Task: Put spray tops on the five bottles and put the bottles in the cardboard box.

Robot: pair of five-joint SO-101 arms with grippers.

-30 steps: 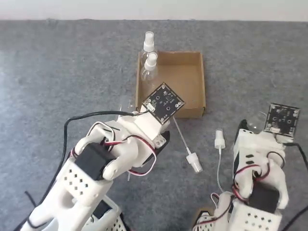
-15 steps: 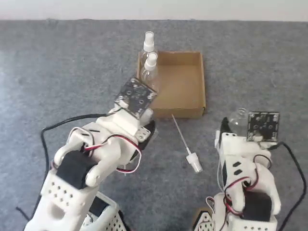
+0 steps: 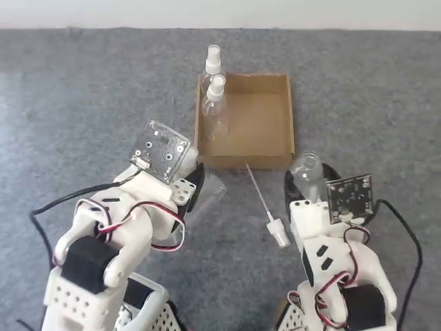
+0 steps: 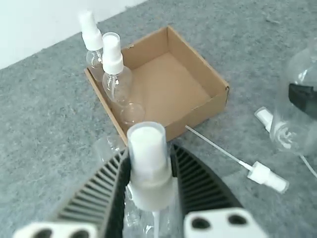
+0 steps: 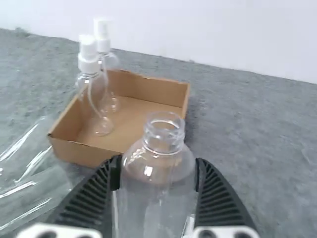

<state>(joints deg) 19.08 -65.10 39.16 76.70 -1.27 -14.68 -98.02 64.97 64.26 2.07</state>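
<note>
carpeted room: grey carpet, white wall

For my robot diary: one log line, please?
left gripper: holds white spray top | right gripper: holds topless clear plastic bottle | another white spray top: loose by brown cardboard box

R gripper clamping open bottle, cardboard box behind, capped bottle inside

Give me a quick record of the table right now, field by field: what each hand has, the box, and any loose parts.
left hand: shut on spray top
right hand: shut on open bottle, no spray top
cardboard box: holds boxed bottle, capped, upright
corner bottle: capped, at the box's far corner; inside or outside unclear
loose spray top: lying on carpet in front of the box
</note>
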